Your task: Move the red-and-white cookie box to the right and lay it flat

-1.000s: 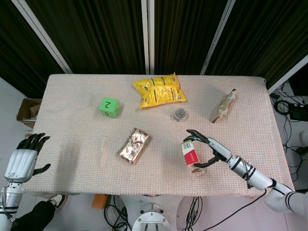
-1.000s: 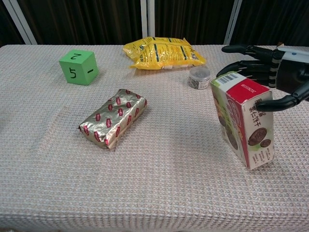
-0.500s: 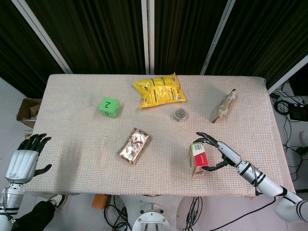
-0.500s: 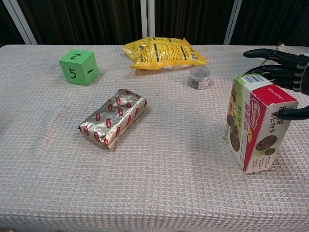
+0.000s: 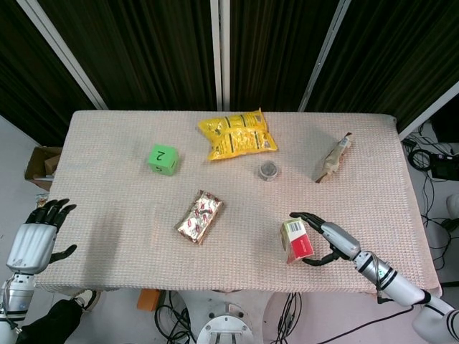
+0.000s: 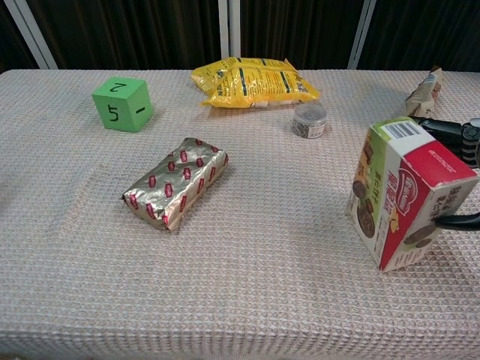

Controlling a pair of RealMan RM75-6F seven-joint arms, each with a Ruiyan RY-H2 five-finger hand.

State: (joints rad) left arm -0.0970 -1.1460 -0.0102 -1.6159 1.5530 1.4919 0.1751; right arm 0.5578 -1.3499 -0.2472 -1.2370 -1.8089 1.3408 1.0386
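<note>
The red-and-white cookie box (image 5: 297, 240) stands near the table's front right, leaning to the right on its lower edge (image 6: 409, 196). My right hand (image 5: 328, 241) grips it from the right. Its fingers (image 6: 448, 130) reach behind the box's top, and the thumb (image 6: 459, 221) presses the box's white side about halfway up. Most of the hand lies beyond the right edge of the chest view. My left hand (image 5: 33, 236) hangs off the table's left front corner, holding nothing, with its fingers apart.
On the table lie a yellow snack bag (image 5: 237, 134) at the back, a green cube (image 5: 163, 159) to the left, a foil packet (image 5: 200, 216) in the middle, a small round tin (image 5: 269, 170) and a brown wrapped packet (image 5: 334, 158) at the back right.
My right hand has carried the cookie box to the right and towards the front edge. The box now leans further to the right. The left hand has not moved.
</note>
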